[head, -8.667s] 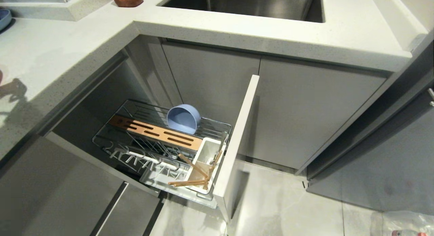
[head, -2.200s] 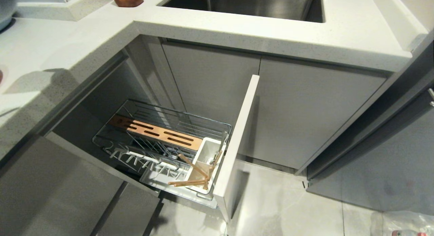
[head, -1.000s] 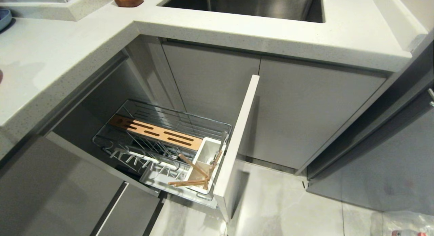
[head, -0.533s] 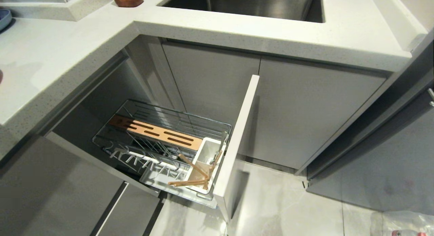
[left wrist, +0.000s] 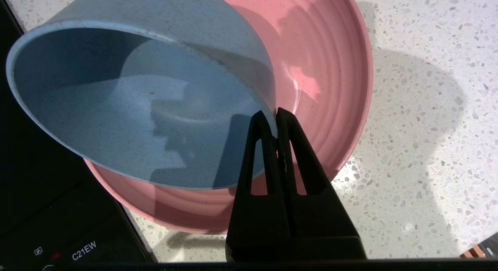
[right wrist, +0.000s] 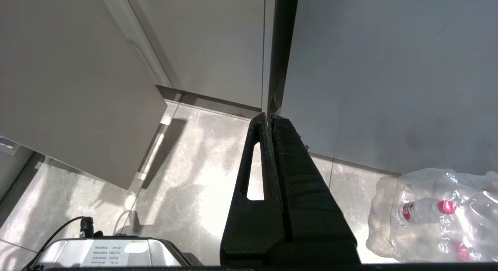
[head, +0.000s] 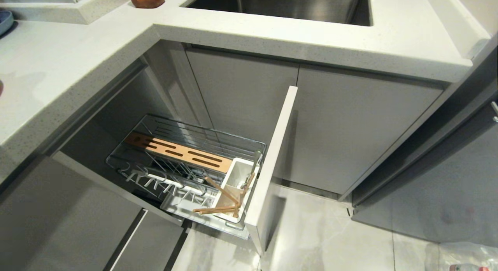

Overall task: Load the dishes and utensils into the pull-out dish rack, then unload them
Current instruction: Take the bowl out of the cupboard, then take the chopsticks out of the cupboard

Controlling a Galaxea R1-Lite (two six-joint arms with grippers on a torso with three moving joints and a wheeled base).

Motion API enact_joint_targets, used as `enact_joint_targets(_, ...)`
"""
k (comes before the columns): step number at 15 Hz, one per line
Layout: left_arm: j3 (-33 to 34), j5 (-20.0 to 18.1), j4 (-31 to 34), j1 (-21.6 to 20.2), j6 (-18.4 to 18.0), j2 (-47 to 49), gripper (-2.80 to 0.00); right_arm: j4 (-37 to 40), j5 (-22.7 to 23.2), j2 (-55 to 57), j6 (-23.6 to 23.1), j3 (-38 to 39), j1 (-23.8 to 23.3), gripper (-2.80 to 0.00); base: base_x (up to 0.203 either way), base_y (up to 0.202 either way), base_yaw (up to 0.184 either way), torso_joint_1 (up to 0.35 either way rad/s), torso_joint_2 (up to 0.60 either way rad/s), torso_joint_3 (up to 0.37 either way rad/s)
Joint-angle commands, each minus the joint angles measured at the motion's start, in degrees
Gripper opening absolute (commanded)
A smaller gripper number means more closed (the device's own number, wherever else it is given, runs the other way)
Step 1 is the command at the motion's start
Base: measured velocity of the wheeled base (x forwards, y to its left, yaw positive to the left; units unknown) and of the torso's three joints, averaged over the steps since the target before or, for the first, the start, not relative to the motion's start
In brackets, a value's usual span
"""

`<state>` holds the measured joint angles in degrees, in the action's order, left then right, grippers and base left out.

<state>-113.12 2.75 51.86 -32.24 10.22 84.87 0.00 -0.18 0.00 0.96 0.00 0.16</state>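
The left gripper [left wrist: 276, 115] is clamped on the rim of the blue bowl [left wrist: 128, 107], one finger inside the wall and one outside. That pinch lets it carry the bowl tilted, mouth turned toward the wrist camera, over the pink plate [left wrist: 330, 80] that lies on the speckled surface [left wrist: 428, 107]. The bowl seems to be on its way down onto the plate, which would fit the unloading half of the task. Whether its lower edge already touches the plate cannot be told, since the bowl itself covers that spot.

The right gripper [right wrist: 270, 119] hangs idle above the floor with its fingers together, holding nothing.

In the head view the rack [head: 186, 154] stands pulled out below the surface, with no dish in its wire basket. The chopsticks [head: 221, 203] lean in the white caddy [head: 237, 185]. A grey handle at the caddy's far corner may be the spoon [head: 255, 162], but it is too slim to be sure. Neither arm shows in that view, and only a sliver of blue shows at its far left edge
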Motion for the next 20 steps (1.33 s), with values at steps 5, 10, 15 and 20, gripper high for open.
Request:
enact_joint_targets(5, 0.0, 0.1, 0.3, -0.2, 0.1, -0.3, 0.00, 0.0, 0.0, 0.1, 0.0, 0.0, 0.0, -2.80, 0.000, 0.000, 0.000, 0.000, 0.00, 0.000)
enact_joint_targets(10, 0.1, 0.2, 0.2, -0.3, 0.2, -0.8, 0.00, 0.0, 0.0, 0.1, 0.0, 0.0, 0.0, -2.80, 0.000, 0.000, 0.000, 0.000, 0.00, 0.000)
enact_joint_targets(15, 0.1, 2.0, -6.1, -0.3, 1.8, -4.9, 0.00, 0.0, 0.0, 0.1, 0.0, 0.0, 0.0, -2.80, 0.000, 0.000, 0.000, 0.000, 0.00, 0.000)
enact_joint_targets(20, 0.2, 4.0, -8.8, 1.1, 2.8, -12.7, -2.80, 0.0, 0.0, 0.1, 0.0, 0.0, 0.0, -2.80, 0.000, 0.000, 0.000, 0.000, 0.00, 0.000)
